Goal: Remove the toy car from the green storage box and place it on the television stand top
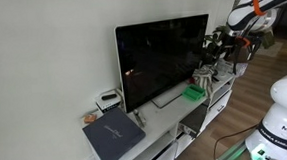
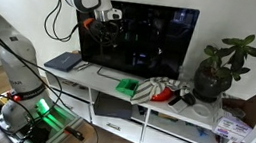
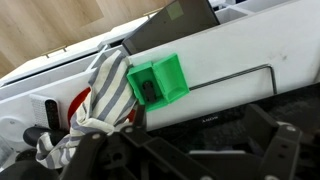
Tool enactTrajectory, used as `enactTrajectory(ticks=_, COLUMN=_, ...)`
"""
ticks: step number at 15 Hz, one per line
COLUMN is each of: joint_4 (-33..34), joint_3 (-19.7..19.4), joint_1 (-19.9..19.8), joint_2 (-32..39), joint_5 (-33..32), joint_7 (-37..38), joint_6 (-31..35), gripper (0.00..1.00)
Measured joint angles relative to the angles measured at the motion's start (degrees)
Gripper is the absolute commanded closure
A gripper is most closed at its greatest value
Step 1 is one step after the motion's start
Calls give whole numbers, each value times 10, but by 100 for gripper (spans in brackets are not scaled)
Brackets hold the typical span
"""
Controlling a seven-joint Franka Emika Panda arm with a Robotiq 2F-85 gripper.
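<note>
The green storage box [image 3: 160, 78] lies on the white television stand top [image 3: 235, 50], and a small dark toy car [image 3: 148, 91] sits inside it. The box also shows in both exterior views [image 1: 197, 92] [image 2: 128, 85], in front of the black television. My gripper [image 3: 190, 152] hangs high above the stand, up by the television's upper edge [image 2: 110, 19] [image 1: 220, 45], well clear of the box. Its fingers are spread apart and hold nothing.
A striped cloth [image 3: 105, 90] [image 2: 156, 89] lies bunched right beside the box. A dark blue-grey book [image 2: 66, 61] [image 1: 113, 137] lies at one end of the stand, a potted plant [image 2: 213, 78] at the other. The television [image 2: 138, 38] stands along the back.
</note>
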Motion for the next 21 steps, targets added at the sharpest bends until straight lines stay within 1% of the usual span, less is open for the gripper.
enactTrajectory(ticks=4, joint_4=49, joint_3=0, joint_1=6, joint_2=112, joint_5=3, joint_7=-15, joint_6=46, gripper=0)
enactTrajectory(ticks=10, joint_4=114, joint_3=3, joint_1=6, joint_2=276, joint_5=7, joint_7=-33, joint_6=154, gripper=0)
enactTrajectory(ticks=14, joint_4=151, joint_3=20, joint_1=-2, joint_2=374, joint_5=33, joint_7=-53, joint_6=198, gripper=0)
enactTrajectory(ticks=18, joint_4=188, joint_3=51, joint_1=-32, joint_2=458, joint_5=44, joint_7=-70, joint_6=255, gripper=0)
enactTrajectory(ticks=19, joint_4=194, joint_3=55, joint_1=-37, joint_2=472, joint_5=42, joint_7=-69, joint_6=260, gripper=0)
enactTrajectory(ticks=21, joint_4=194, joint_3=55, joint_1=-36, joint_2=475, joint_5=42, joint_7=-68, joint_6=260, gripper=0)
